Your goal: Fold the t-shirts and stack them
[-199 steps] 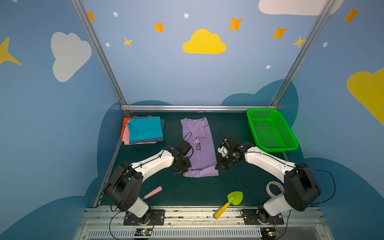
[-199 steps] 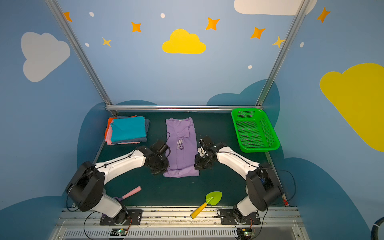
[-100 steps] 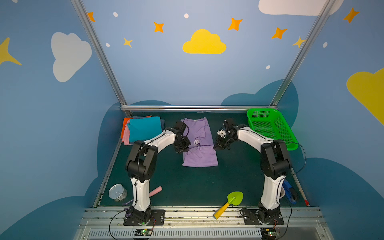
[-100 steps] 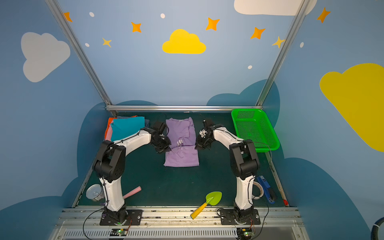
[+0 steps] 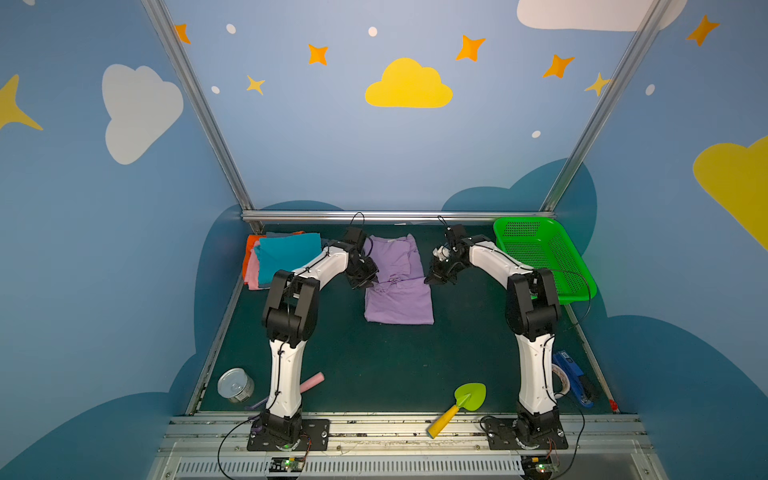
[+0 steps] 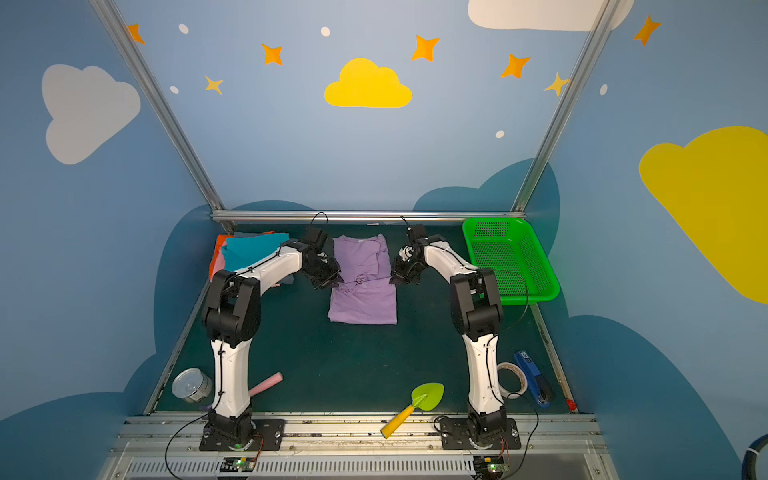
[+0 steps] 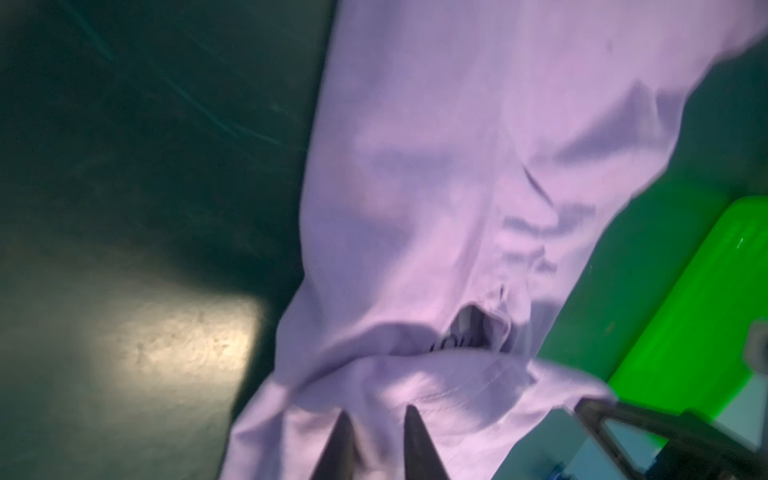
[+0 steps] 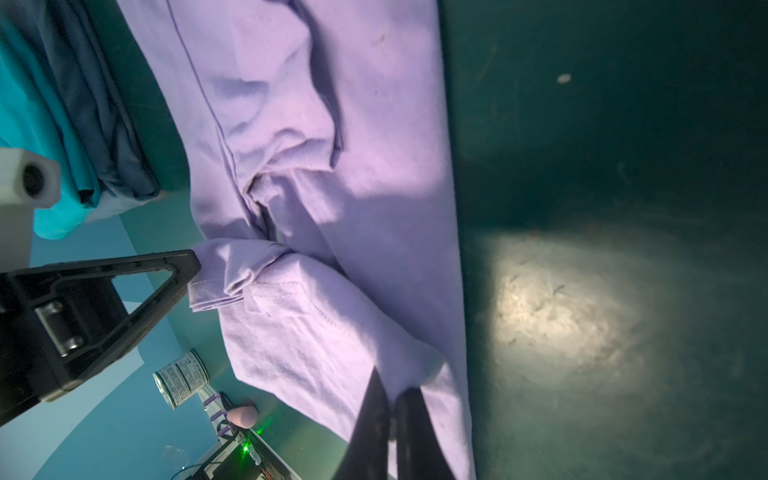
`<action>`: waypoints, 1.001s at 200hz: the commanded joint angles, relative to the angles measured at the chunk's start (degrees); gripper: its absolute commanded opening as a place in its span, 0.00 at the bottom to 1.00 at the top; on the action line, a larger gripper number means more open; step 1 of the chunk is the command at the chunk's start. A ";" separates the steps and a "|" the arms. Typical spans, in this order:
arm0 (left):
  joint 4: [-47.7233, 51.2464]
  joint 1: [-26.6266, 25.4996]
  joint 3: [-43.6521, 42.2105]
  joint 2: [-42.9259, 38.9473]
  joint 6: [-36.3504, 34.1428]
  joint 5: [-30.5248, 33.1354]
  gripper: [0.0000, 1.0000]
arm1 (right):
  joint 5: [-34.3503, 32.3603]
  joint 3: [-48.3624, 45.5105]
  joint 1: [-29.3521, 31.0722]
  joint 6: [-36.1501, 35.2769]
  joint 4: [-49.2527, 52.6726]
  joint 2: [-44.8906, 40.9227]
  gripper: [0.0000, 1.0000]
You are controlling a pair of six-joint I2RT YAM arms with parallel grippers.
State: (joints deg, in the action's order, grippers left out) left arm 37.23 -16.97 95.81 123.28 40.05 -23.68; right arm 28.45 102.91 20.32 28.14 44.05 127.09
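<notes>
Lavender t-shirt [image 5: 398,286] half-folded on the table [image 5: 374,365]. My left gripper [image 7: 377,411] jaws are slightly spread, apparently freeing the fold. My right gripper [image 8: 392,380] jaws pinch its edge.

mat [image 5: 374,365] | lavender tee [image 5: 399,305]; tee stack [image 5: 286,253]; basket [image 5: 540,257]; can [image 5: 235,385]; trowel [image 5: 461,405]; tape roll [image 6: 510,380], probably

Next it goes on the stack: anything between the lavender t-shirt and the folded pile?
No loose object on the mat between lavender t-shirt and folded pile; only the left arm reaches across that gap, over the pile's corner.
</notes>
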 commanded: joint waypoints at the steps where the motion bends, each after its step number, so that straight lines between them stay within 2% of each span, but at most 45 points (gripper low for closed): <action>1: 2.99 1.53 2.05 0.82 -0.87 0.97 0.30 | 0.63 2.37 -0.96 -0.72 2.08 1.70 0.14; 36: 7.22 4.81 5.56 -2.64 -0.90 8.13 0.20 | 0.67 7.35 -2.27 -1.37 4.24 2.64 0.16; 59: 9.76 5.73 5.30 -8.45 -0.58 16.76 0.24 | 0.04 9.99 -3.21 -1.60 5.93 2.06 0.17; 76: 9.94 3.96 2.83 -12.64 -0.53 20.69 0.26 | -0.49 9.26 -3.69 -1.18 5.68 -0.10 0.18; 103: 8.00 -2.87 -1.38 -15.63 -2.52 19.41 0.19 | -0.08 3.08 -2.99 -0.72 2.91 -5.41 0.17; 125: 9.23 -8.55 -1.51 -13.48 -3.63 17.92 0.16 | -0.92 -4.21 -0.86 -1.54 1.04 -9.12 0.10; 148: 9.19 -12.49 -1.18 -10.11 -3.67 17.69 0.17 | -1.99 -8.68 1.47 -2.61 0.67 -9.48 0.03; 175: 9.22 -14.35 1.65 -5.16 -3.94 17.35 0.17 | -1.02 -8.17 3.36 -3.28 0.94 -5.78 0.01; 200: 10.89 -14.23 6.43 0.34 -4.80 18.32 0.17 | -0.58 -2.90 4.59 -4.11 2.69 -0.33 0.01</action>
State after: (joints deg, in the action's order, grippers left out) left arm 45.47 -31.81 97.38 120.38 36.80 -6.92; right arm 27.73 95.70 24.43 25.67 45.50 121.86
